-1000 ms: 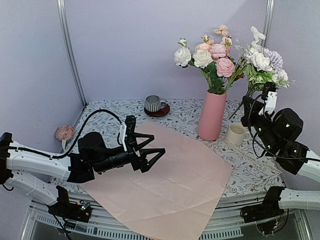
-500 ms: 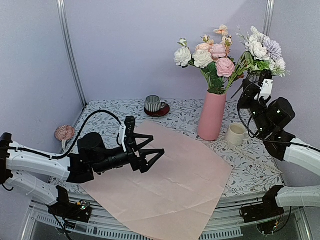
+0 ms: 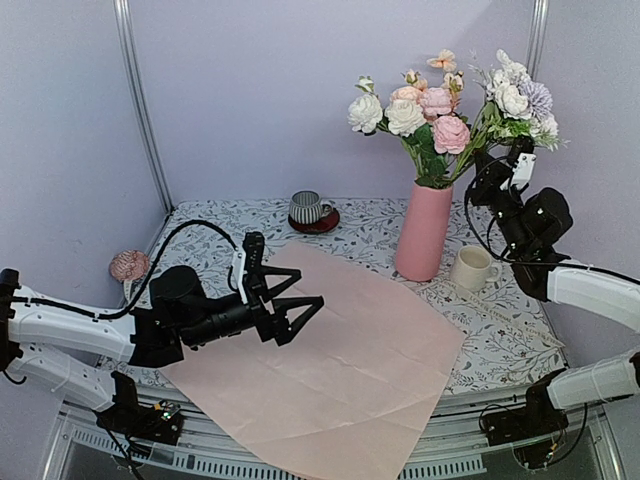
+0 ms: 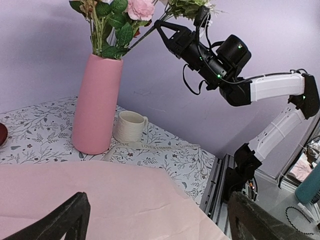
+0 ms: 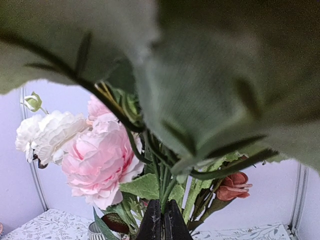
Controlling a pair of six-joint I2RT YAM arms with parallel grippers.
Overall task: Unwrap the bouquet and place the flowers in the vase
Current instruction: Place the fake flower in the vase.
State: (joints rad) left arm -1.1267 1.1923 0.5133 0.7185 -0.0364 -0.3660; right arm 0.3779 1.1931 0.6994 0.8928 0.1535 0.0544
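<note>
we are pinching the green stems of a white and lilac bunch [image 3: 520,98] in our right hand [image 5: 161,221], its fingers pressed together on them. compared with a second ago, we are carrying that bunch higher and further left. it is now riding just beside the blooms [image 3: 420,105] already standing in the pink vase [image 3: 423,232], where earlier it was hanging lower and nearer the right wall. the vase is standing at the back right of the desk [image 3: 500,345], just past the far corner of the pink paper [image 3: 340,370] and beside the cream mug [image 3: 470,268]. the paper is lying flat, unchanged. our left hand [image 3: 311,287] is hovering over the paper's left part with its fingers spread wide, holding nothing. it is sitting almost where it was, only a touch further left.
</note>
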